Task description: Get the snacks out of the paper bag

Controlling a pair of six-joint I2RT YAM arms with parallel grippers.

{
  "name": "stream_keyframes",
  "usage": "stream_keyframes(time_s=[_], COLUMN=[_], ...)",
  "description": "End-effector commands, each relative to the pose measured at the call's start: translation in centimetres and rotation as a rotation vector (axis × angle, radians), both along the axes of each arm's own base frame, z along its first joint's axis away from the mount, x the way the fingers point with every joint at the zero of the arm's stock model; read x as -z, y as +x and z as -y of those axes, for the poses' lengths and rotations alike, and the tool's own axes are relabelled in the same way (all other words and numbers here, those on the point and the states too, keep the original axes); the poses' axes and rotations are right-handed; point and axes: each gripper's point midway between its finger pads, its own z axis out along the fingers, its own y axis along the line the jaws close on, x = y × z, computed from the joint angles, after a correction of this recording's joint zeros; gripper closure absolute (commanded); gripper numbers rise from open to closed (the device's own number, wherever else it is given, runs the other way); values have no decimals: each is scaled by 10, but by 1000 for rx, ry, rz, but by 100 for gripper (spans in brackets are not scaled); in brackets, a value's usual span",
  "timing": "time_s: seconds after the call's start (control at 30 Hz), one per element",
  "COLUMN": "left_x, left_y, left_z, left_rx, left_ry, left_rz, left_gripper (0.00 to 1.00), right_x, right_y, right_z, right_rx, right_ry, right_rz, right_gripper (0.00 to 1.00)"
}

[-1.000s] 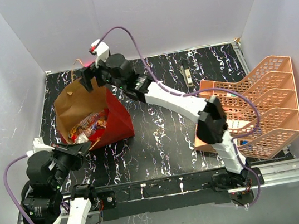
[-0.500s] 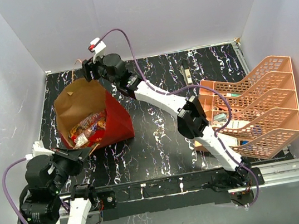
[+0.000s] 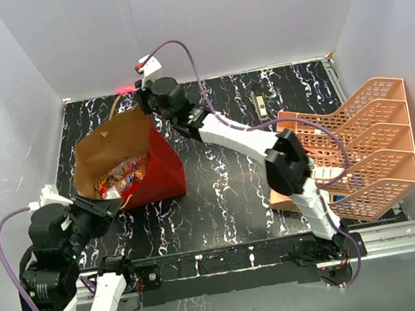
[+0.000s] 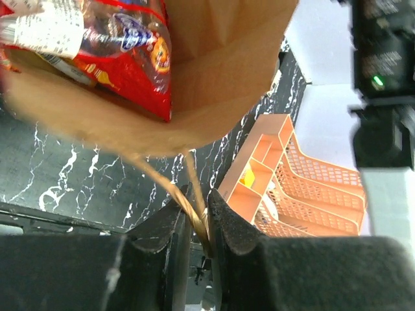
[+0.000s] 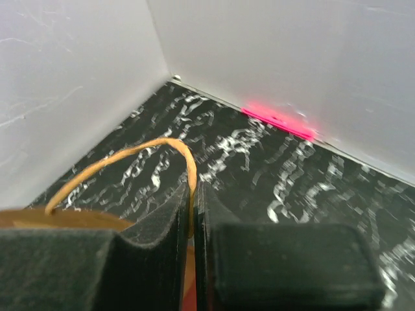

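The shiny red and yellow snack packets [image 3: 121, 176] lie inside the large red, kraft-lined paper bag [image 3: 165, 173], whose mouth seems held wide because the right pincer [image 5: 193, 214] pinches its far tan cord handle [image 5: 123, 154] while the left pincer [image 4: 202, 220] straddles the near cord [image 4: 162, 184], grip unclear.

The table [image 3: 228, 191] has a black top veined with white, walled in by pale panels on the left, far and right sides. Toward its left stands a paper bag [image 3: 164, 170], red outside and brown inside, its mouth open and tilted toward the near left corner. Along the right side sits a peach lattice tiered tray [image 3: 363, 148], its steps rising toward the right. A slim dark pen-like tool [image 3: 260, 104] lies near the far edge, just beyond the tray's far left corner.
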Motion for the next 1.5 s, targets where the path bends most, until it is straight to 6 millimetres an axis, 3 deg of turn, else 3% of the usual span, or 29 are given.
stream_keyframes(time_s=[0.0,0.13,0.2,0.37,0.5,0.6,0.73,0.87,1.07,1.17,1.27,1.4,1.47], left_x=[-7,-17,-23,-24,-16,-20,-30,-40,-25,-33,-40,-25,-19], left_y=[31,62,77,114,130,135,135,138,153,163,172,185,190], left_z=[5,-1,-5,-2,-1,5,4,18,22,20,24,28,26], left_rx=[111,146,144,166,178,205,188,199,74,23,15,21,18], left_ry=[114,230,276,301,311,295,285,187,31,-16,-73,-97,-82], left_rz=[-19,-49,-44,-59,-94,-78,-65,-36,-41,75,160,141,121], left_gripper=[86,91,91,89,88,70,17,2,2,4,14,26,36], right_x=[-120,-112,-108,-85,-70,-65,-73,-80,-82,-83,-83,-83,-83], right_y=[-38,-64,-81,-123,-148,-156,-165,-169,-168,-169,-170,-171,-172], right_z=[94,160,184,219,229,239,243,244,245,244,244,247,248], right_rx=[196,279,293,281,233,251,233,218,223,213,210,216,217], right_ry=[96,56,55,71,98,91,120,129,126,131,128,125,124], right_rz=[129,103,84,6,-57,-86,-90,-82,-72,-70,-67,-63,-60], right_gripper=[93,93,93,93,93,93,93,93,93,92,92,92,92])
